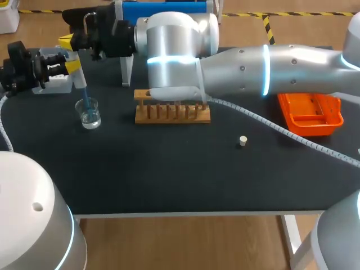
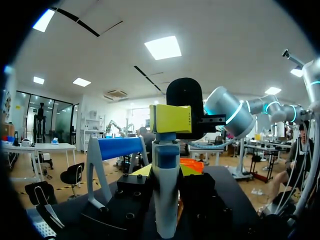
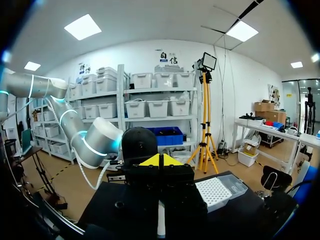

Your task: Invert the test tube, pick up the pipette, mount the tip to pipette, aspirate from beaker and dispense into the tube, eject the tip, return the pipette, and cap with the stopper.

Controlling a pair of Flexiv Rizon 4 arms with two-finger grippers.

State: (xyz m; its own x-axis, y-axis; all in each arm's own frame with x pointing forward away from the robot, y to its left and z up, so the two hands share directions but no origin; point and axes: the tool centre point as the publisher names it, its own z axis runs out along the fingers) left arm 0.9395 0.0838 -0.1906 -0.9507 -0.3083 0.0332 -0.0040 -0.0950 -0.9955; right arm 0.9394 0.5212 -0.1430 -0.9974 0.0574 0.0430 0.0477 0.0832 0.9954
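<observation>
My left gripper is shut on the white pipette and holds it upright. The pipette's blue tip dips into the glass beaker of clear liquid. My right arm reaches across from the right, and its shut gripper sits on top of the pipette. In the left wrist view the pipette stands between my fingers, with the right gripper's yellow tips over its head. The right wrist view shows my shut gripper above the pipette. I cannot make out the test tube.
A wooden tube rack stands mid-table, partly under the right arm. A small stopper lies to its right. An orange tray sits at the right, a white tip box behind the left gripper, and a blue stand at the back.
</observation>
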